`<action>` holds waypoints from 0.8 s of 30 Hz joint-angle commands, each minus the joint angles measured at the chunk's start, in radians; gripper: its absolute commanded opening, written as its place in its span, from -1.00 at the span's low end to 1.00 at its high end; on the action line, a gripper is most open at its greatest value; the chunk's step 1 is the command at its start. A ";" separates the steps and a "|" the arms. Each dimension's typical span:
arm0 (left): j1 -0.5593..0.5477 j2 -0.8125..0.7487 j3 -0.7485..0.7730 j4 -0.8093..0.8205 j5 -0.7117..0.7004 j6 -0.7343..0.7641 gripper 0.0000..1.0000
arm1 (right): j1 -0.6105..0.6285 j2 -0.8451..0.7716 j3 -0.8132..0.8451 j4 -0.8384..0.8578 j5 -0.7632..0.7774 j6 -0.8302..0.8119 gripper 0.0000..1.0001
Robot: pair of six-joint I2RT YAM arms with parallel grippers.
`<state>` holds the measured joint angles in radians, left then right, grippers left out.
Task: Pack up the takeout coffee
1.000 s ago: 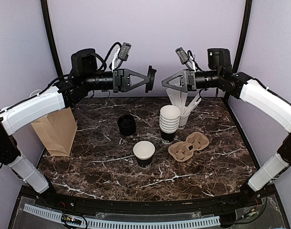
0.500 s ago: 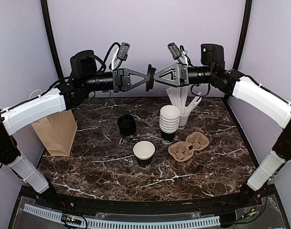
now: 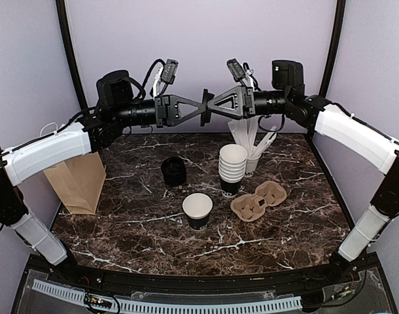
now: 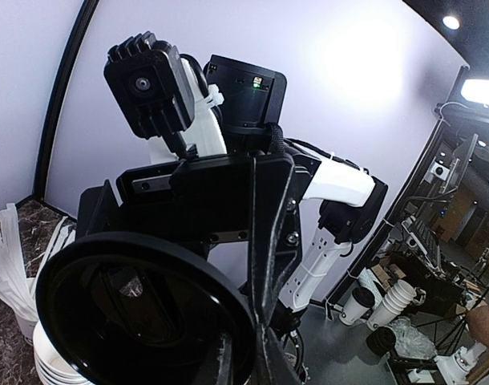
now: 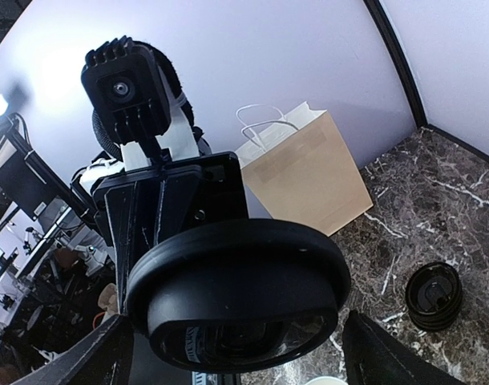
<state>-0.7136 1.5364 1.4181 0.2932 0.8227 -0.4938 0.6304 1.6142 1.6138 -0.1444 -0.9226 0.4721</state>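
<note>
Small black open paper cup (image 3: 174, 171) seen upright on dark marble tabletop (image 3: 121, 229), long axis vertical, just left of tall stack of white-lined black cups (image 3: 232, 167). Cup lies well below both grippers; left arm judged nearer. Left gripper (image 3: 201, 108) held high, closed on round black plastic lid (image 5: 240, 281). Right gripper (image 3: 212, 106) spread wide, fingers (image 5: 84, 361) flanking lid, gripping its rim. Descent judged needed to reach cup.
</note>
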 commanded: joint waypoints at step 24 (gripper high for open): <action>-0.006 -0.041 -0.041 0.092 0.030 -0.026 -0.74 | 0.006 0.014 -0.028 0.134 -0.060 0.041 0.64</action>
<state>-0.7162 1.5360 1.3937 0.3519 0.8444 -0.5129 0.6296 1.6196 1.5963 -0.0742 -0.9562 0.5060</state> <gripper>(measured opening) 0.132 0.861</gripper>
